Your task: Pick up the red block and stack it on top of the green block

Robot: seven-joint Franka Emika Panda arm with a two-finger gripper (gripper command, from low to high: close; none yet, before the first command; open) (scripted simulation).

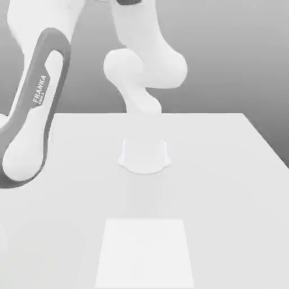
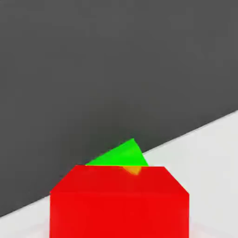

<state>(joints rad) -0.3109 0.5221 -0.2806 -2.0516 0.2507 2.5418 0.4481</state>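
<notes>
Where red block (image 2: 119,202) faces camera, green block (image 2: 122,155) behind

White table (image 1: 226,186) with a paler square patch (image 1: 145,251).

The exterior view faces the arm (image 1: 141,73) across the desk (image 1: 226,186); the hand view sits close behind the red block (image 2: 119,202), sharing the desk.

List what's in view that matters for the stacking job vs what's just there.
Job:
- red block, close to the hand camera
- green block, partly hidden behind the red one

Just there:
- white table
- paler square patch on the table
- arm's round base
</notes>
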